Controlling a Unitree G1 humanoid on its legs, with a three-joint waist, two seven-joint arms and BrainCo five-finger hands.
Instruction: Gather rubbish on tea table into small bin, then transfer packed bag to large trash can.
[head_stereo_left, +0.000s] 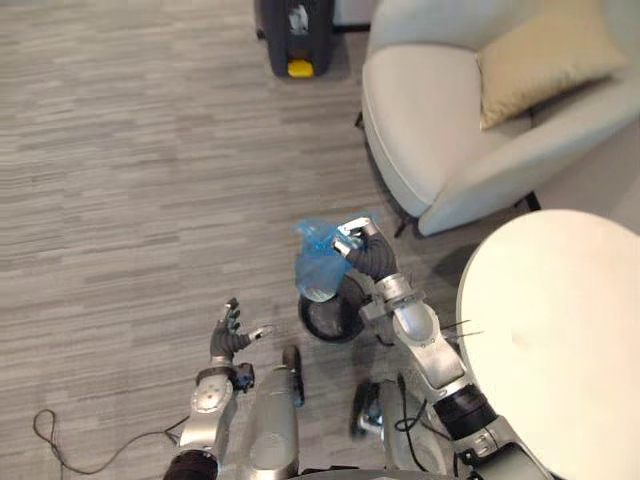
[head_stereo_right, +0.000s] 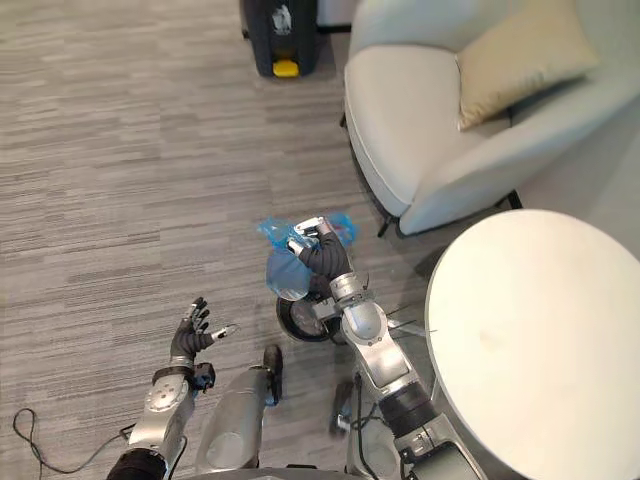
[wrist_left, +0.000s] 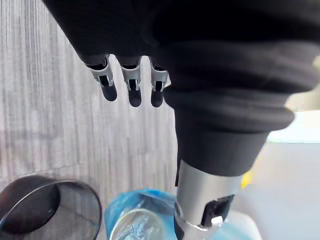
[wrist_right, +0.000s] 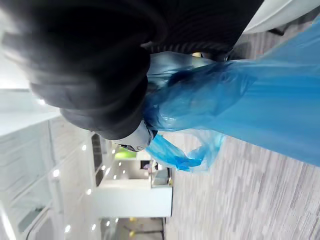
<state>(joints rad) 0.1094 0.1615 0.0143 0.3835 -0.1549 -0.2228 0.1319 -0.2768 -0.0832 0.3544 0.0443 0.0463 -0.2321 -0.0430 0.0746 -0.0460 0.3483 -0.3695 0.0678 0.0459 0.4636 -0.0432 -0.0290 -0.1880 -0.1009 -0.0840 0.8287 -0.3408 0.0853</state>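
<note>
My right hand (head_stereo_left: 362, 250) is shut on the gathered top of a blue plastic bag (head_stereo_left: 316, 265). The bag hangs lifted just above the small round black bin (head_stereo_left: 312, 322), which stands on the floor beside the tea table. Blue film bunches under the hand's cover in the right wrist view, where the blue bag (wrist_right: 250, 105) stretches away from it. Something clear shows through the blue bag (wrist_left: 135, 217) in the left wrist view, beside the bin (wrist_left: 47, 210). My left hand (head_stereo_left: 232, 335) hovers low over the floor left of the bin, open, with straight fingers (wrist_left: 131, 87) and nothing in it.
The round white tea table (head_stereo_left: 560, 340) is at the right. A pale armchair (head_stereo_left: 430, 150) with a beige cushion (head_stereo_left: 540, 60) stands behind it. The large dark trash can (head_stereo_left: 296, 35) with a yellow pedal is at the far edge on grey plank floor.
</note>
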